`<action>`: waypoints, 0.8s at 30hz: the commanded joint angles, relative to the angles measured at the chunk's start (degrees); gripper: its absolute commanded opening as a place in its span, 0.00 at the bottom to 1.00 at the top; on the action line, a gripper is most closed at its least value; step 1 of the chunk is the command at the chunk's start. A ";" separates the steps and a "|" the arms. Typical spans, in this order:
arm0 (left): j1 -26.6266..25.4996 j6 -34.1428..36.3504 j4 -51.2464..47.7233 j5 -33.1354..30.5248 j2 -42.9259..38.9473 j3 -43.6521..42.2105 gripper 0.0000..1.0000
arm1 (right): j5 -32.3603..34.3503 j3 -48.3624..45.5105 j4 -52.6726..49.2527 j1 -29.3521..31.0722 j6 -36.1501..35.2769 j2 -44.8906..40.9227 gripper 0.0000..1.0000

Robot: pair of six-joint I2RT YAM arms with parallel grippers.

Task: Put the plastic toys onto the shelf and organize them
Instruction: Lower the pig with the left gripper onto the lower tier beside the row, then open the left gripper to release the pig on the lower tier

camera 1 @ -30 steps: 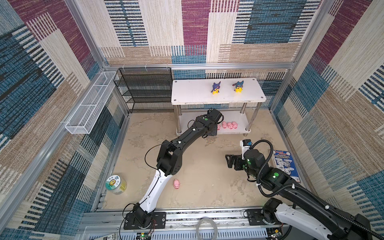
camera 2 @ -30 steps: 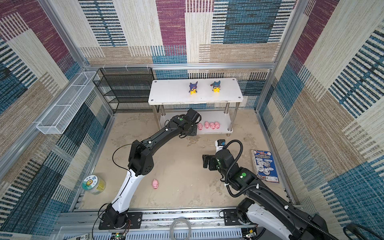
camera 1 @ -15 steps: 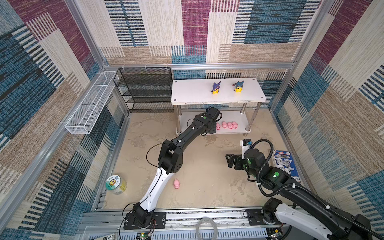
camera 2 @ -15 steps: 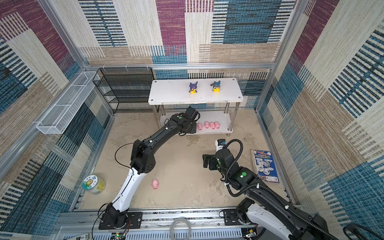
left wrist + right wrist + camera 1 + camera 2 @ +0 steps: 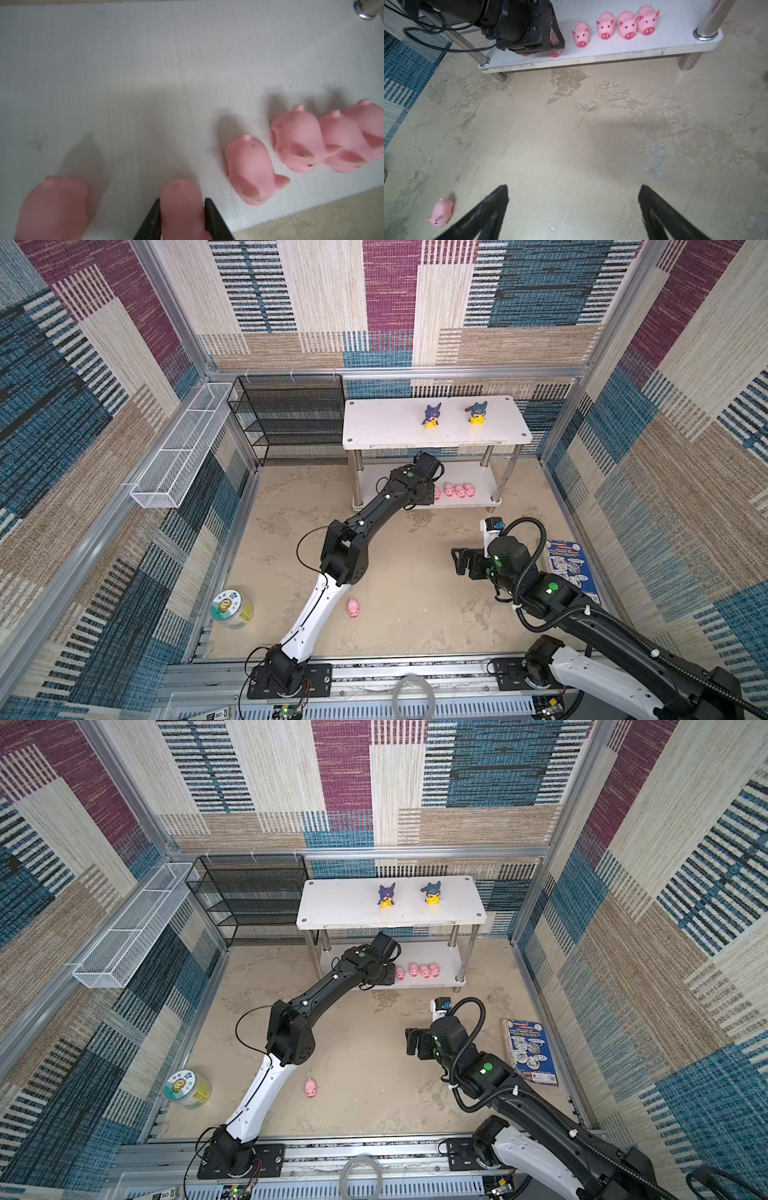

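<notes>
The bench carries the white shelf against its far edge, toward the far right corner. On the shelf's top tier, toward the right end, stand the two hooded figurines.

The left tool reaches in over the front edge of the lower tier. Its jaws stand narrow, closed against the flanks of one held pig, which appears to sit on the tier. The right tool hovers over the right half of the bench with its jaws spread wide and nothing between them.

A row of four pigs lines the tier's front edge toward its right end. Another pig sits just beside the held one on the opposite side. A stray pig stands upright near the bench's front edge, beside the left arm's white link.

The step in hand looks like setting the sixth pig into line. The next move calls for parting the jaws and backing straight out without nudging either neighbour. After that the stray pig needs fetching.
</notes>
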 commanded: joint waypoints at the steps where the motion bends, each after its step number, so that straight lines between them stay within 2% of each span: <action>1: 0.09 -0.60 -0.53 0.93 0.70 0.89 0.37 | 1.37 0.39 0.02 0.01 0.05 -0.36 1.00; 7: 0.18 -0.86 -0.59 1.86 1.57 1.83 0.43 | 1.48 0.62 -0.16 -0.24 -0.11 -0.62 1.00; 24: 0.23 -2.05 0.20 3.74 2.53 3.35 0.43 | 2.01 0.87 -0.81 -0.78 0.21 -0.61 1.00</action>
